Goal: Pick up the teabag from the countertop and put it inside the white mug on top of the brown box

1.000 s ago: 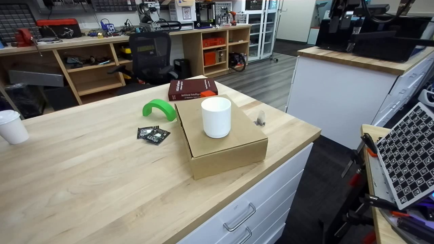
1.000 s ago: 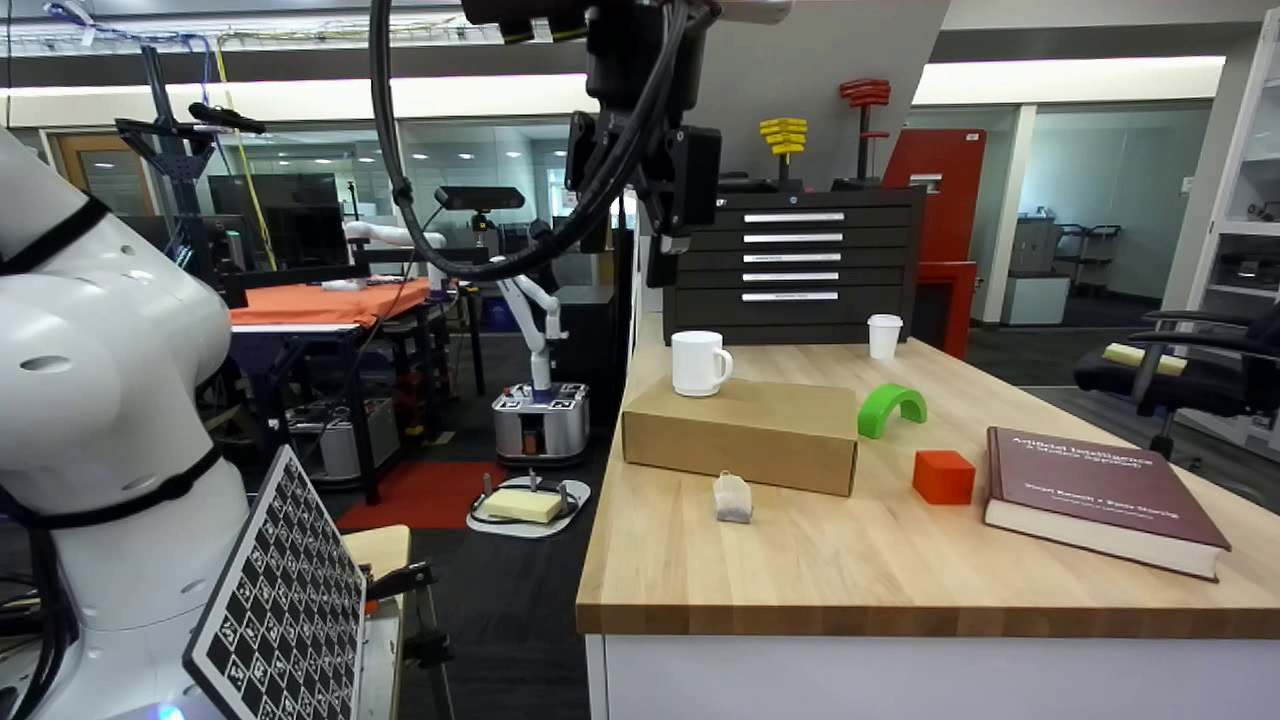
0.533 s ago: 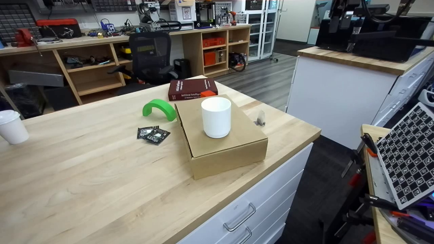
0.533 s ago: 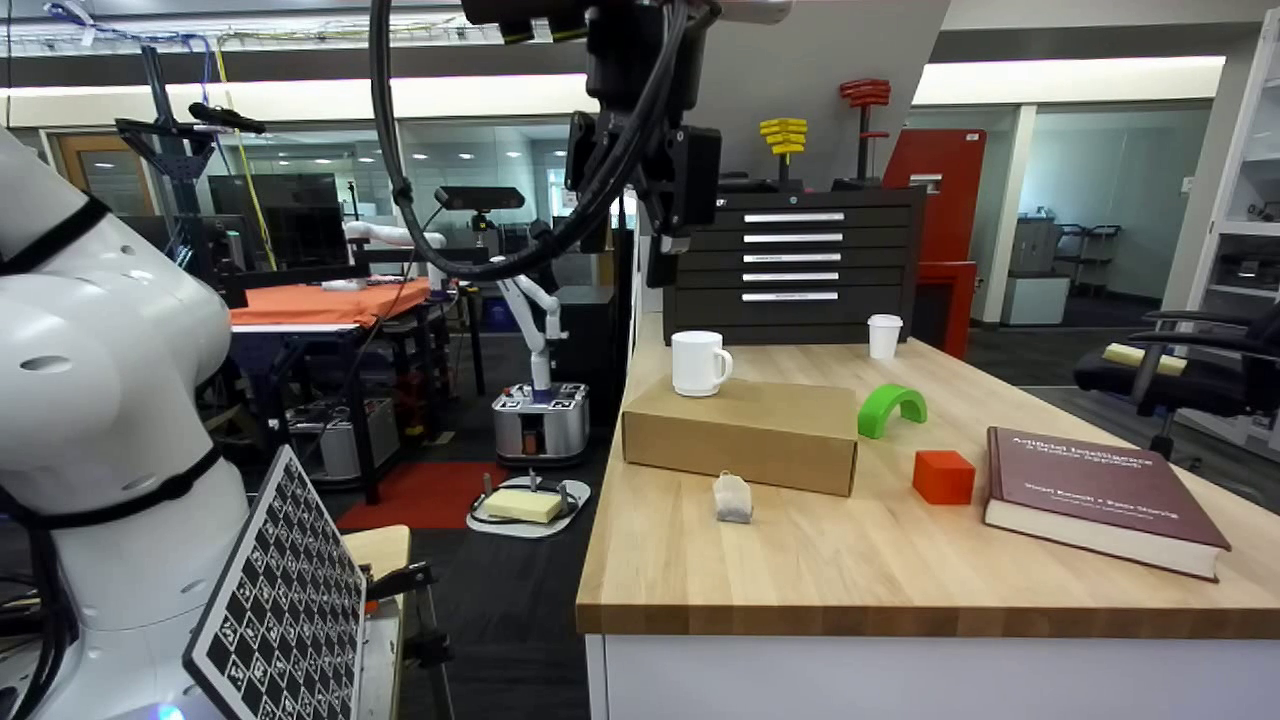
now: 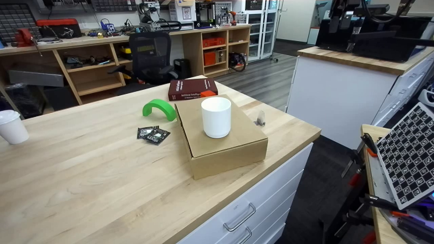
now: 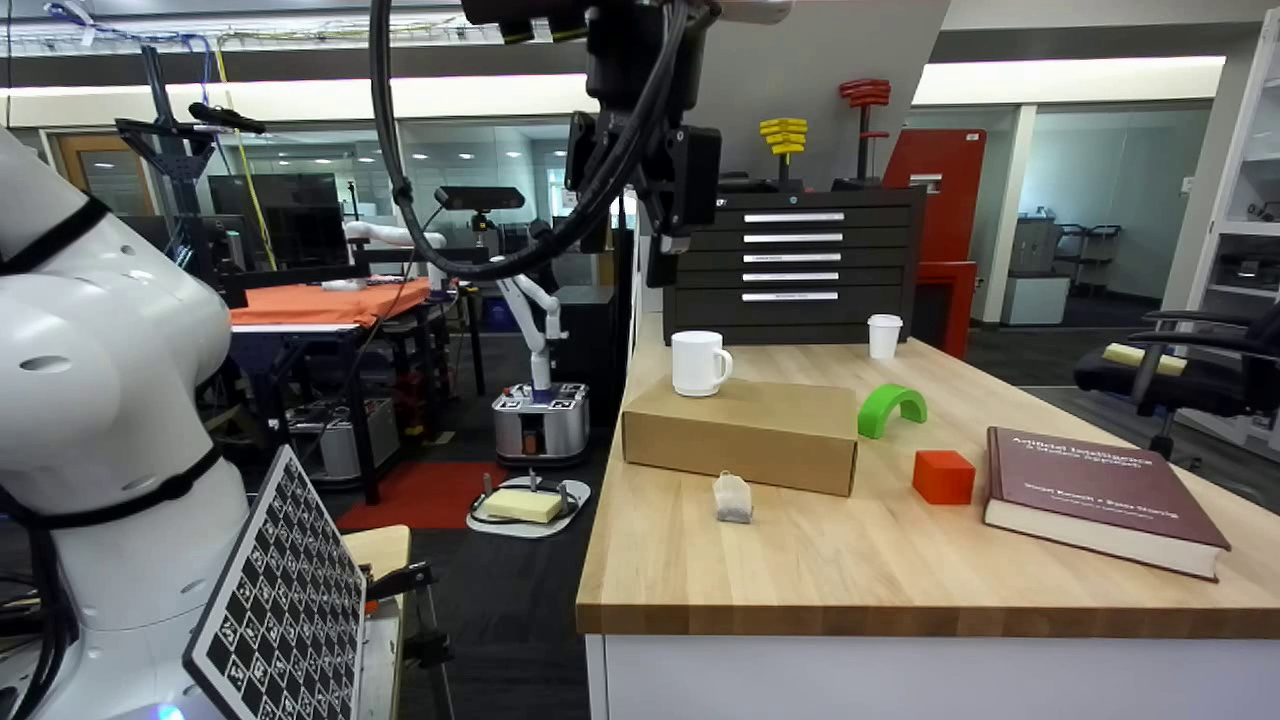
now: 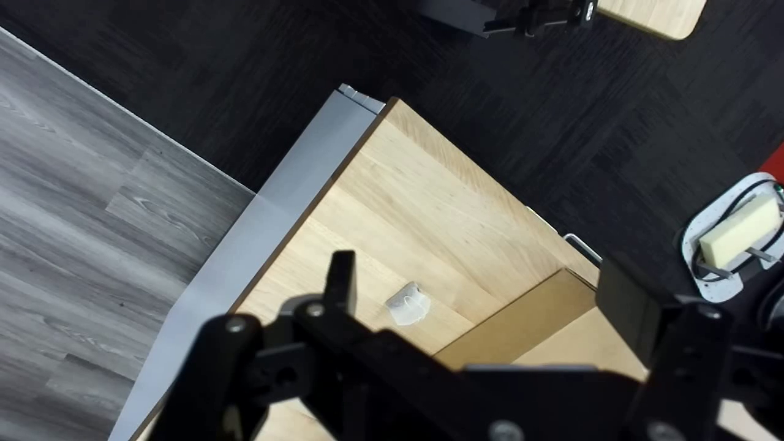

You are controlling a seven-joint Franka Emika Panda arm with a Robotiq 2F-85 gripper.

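The teabag [image 6: 732, 498], pale with a greyish lower part, stands on the wooden countertop [image 6: 900, 560] beside the brown box [image 6: 735, 445]. It also shows in an exterior view [image 5: 260, 119] and the wrist view [image 7: 408, 304]. The white mug [image 5: 217, 118] stands upright on top of the brown box; its handle shows in an exterior view [image 6: 697, 362]. My gripper [image 6: 630, 252] hangs high above the countertop, well above mug and teabag. In the wrist view my gripper [image 7: 487, 291] is open with its fingers wide apart and nothing between them. The teabag appears below, nearer the left finger [image 7: 341, 282].
A green arch [image 6: 885, 408], a red-orange cube [image 6: 943, 477] and a dark red book [image 6: 1100, 490] lie beyond the box. Black packets [image 5: 154, 134] and a white paper cup [image 5: 13, 127] are also on the countertop. A black tool chest [image 6: 790, 265] stands at the back.
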